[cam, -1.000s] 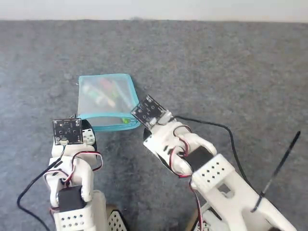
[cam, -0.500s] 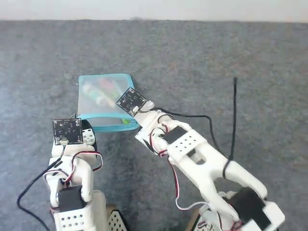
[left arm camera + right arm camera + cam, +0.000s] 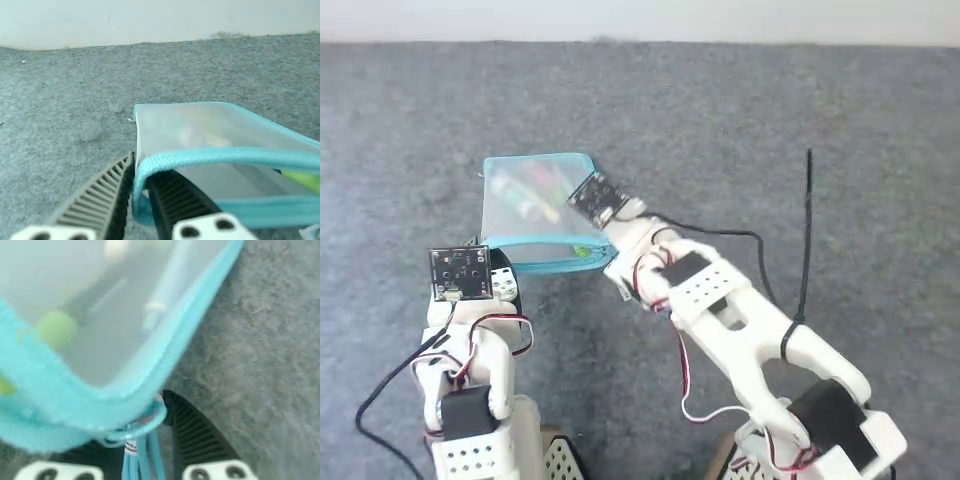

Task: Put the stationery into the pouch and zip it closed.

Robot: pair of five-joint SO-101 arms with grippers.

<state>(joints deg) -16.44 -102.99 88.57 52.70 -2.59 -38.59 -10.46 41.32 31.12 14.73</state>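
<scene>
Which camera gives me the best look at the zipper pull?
Right wrist view: the zipper pull hangs close at the pouch corner, ring and cords visible. In the high view the right arm covers that corner. The left wrist view shows the opposite corner, clamped in the left gripper.

The right arm (image 3: 720,300) has stretched forward and swung left, carrying its wrist from the pouch's (image 3: 530,215) near right corner over its right edge
</scene>
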